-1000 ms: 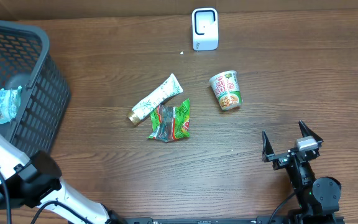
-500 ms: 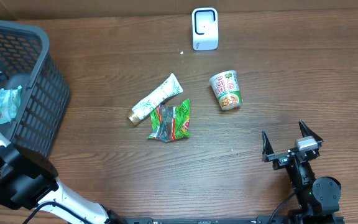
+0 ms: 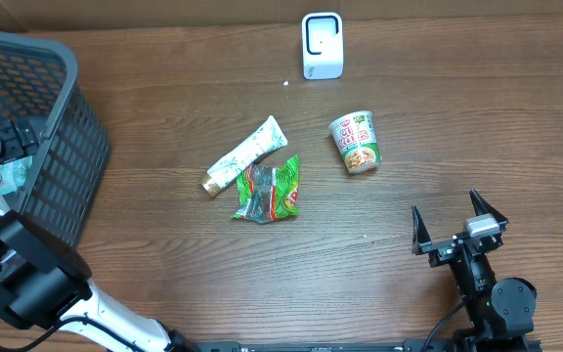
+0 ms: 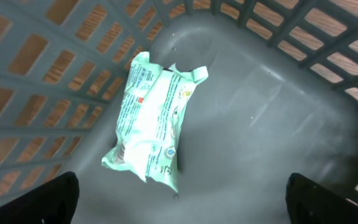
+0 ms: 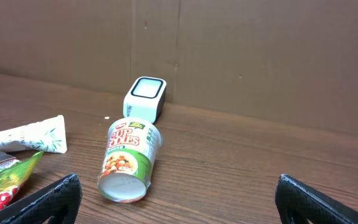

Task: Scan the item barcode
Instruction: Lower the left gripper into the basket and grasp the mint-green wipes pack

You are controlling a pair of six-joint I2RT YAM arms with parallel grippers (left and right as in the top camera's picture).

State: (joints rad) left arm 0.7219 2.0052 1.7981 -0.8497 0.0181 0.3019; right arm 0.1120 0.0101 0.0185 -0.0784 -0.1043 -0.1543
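Left wrist: pale-green packet (image 4: 151,127) in full

I see the basket (image 3: 66,147) at the table's (image 3: 477,117) left edge with a pack (image 4: 154,118) lying inside, the scanner (image 3: 322,45) at the far edge, and mid-table the tube (image 3: 246,154) just behind the snack bag (image 3: 269,191), the cup (image 3: 356,143) to their right.

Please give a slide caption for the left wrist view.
Open left gripper over a pale green packet lying in the grey basket.
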